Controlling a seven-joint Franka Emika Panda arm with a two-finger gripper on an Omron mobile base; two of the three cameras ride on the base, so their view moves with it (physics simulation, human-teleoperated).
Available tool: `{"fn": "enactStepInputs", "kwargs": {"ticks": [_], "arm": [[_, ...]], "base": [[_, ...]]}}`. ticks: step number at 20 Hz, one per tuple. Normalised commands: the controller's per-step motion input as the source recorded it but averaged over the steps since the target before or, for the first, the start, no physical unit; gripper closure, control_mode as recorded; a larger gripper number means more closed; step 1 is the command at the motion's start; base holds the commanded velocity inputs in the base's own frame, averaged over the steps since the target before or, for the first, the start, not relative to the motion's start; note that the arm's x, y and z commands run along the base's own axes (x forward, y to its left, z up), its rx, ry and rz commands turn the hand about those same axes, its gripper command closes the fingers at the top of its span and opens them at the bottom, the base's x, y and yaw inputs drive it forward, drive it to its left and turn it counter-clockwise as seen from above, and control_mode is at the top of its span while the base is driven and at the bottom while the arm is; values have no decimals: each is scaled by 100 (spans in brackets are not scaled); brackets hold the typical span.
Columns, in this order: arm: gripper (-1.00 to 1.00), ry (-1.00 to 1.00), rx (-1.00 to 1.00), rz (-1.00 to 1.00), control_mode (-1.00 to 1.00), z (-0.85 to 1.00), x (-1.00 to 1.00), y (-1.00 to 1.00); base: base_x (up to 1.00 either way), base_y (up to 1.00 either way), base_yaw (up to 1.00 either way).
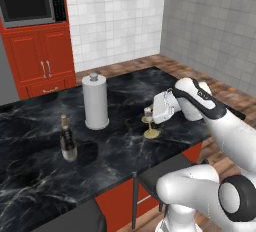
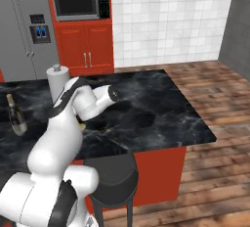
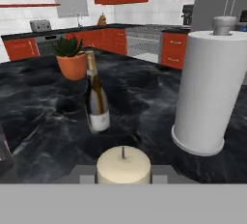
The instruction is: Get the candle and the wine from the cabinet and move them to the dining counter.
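Observation:
The candle [image 1: 149, 123], a cream stub in a small brass stemmed holder, stands with its foot on the dining counter [image 1: 125, 151] near the front edge. My gripper [image 1: 151, 113] reaches in from the right and is shut on the candle at its top. In the hand view the candle [image 3: 123, 165] sits dead centre at the bottom. The wine [image 1: 67, 141], a dark bottle with a gold neck, stands upright on the same slab to the left, apart from the hand; it shows too as the wine [image 2: 16, 117] and the wine [image 3: 97, 103]. Red cabinets are in view.
A tall white paper-towel roll [image 1: 95, 102] stands between bottle and candle, a little further back. A potted plant [image 3: 71, 59] sits beyond the bottle. Dark round stools [image 2: 114, 176] are tucked under the counter's near edge. A microwave [image 1: 31, 3] over red doors is behind.

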Motion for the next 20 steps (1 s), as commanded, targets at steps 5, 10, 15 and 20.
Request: {"fn": "enactStepInputs", "kwargs": {"ticks": [5,10,15,20], "arm": [[100,0,2,15,-100,-32,35,35],[100,0,9,14,-100,-29,46,15],[100,0,14,12,-100,-29,44,0],[100,1,6,5,-100,-19,44,0]], "base": [[0,0,0],[0,0,0],[0,0,0],[0,0,0]]}}
